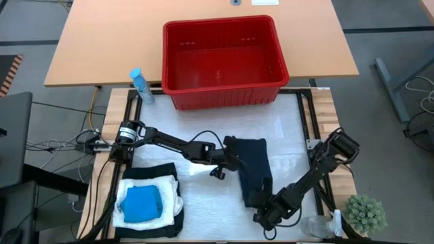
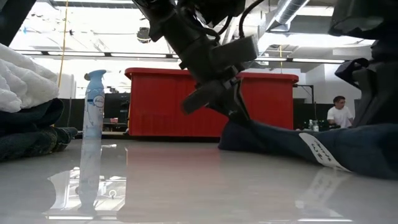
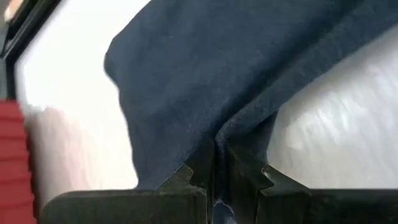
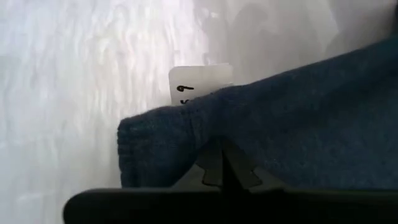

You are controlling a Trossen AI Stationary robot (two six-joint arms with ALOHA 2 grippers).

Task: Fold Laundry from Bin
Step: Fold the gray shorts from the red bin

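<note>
Laundry now worked on is a dark navy garment (image 1: pixel 254 169) lying centre-right of the high view on the white counter (image 1: pixel 210 203), its long axis running from upper left down toward the lower right. The left gripper (image 1: pixel 229 157) has its fingers clenched on the upper-left edge; the right gripper (image 1: pixel 266 207) pinches the lower end beside a white tag (image 4: pixel 199 84). A folded stack with a bright blue piece (image 1: pixel 142 202) sits lower left. The red bin (image 1: pixel 222 62) stands above, top centre.
</note>
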